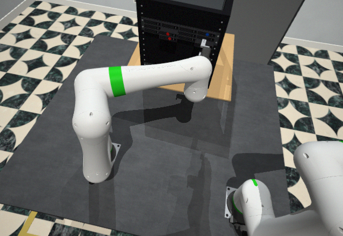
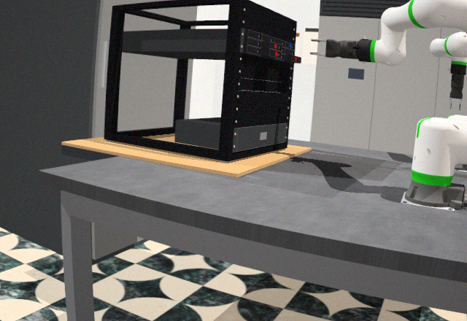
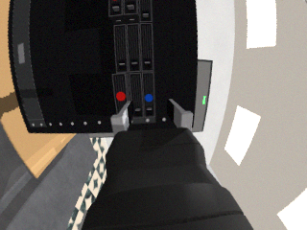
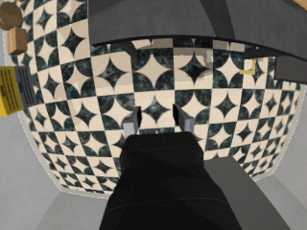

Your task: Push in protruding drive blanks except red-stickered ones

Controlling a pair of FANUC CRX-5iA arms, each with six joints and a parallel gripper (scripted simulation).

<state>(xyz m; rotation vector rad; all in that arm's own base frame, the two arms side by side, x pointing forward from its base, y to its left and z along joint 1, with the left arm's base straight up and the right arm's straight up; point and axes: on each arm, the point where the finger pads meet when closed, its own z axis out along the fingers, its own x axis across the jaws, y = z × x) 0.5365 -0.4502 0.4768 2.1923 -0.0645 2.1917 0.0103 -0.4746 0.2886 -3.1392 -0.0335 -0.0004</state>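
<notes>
The black rack (image 1: 185,10) (image 2: 230,79) stands upright on a wooden board. Two red-stickered blanks, the middle one (image 1: 168,34) (image 2: 275,46) and the one below it (image 1: 169,38) (image 2: 276,54), stick out. Another red-stickered blank (image 2: 296,59) (image 3: 121,96) sticks out at the right end of the bottom row. The blue-stickered blank (image 1: 207,34) (image 2: 290,46) (image 3: 149,98) in the top row looks flush. My left gripper (image 1: 201,48) (image 2: 312,47) (image 3: 150,106) is open and empty, a small gap in front of the rack's right end. My right gripper (image 2: 454,107) (image 4: 156,111) is open and empty, far from the rack.
The wooden board (image 1: 221,96) (image 2: 169,159) lies on the dark table (image 1: 166,200) (image 2: 188,197). The left arm (image 1: 149,75) reaches across the rack's front. The right arm (image 1: 318,178) stands at the front right. A grey cabinet (image 2: 346,102) stands behind.
</notes>
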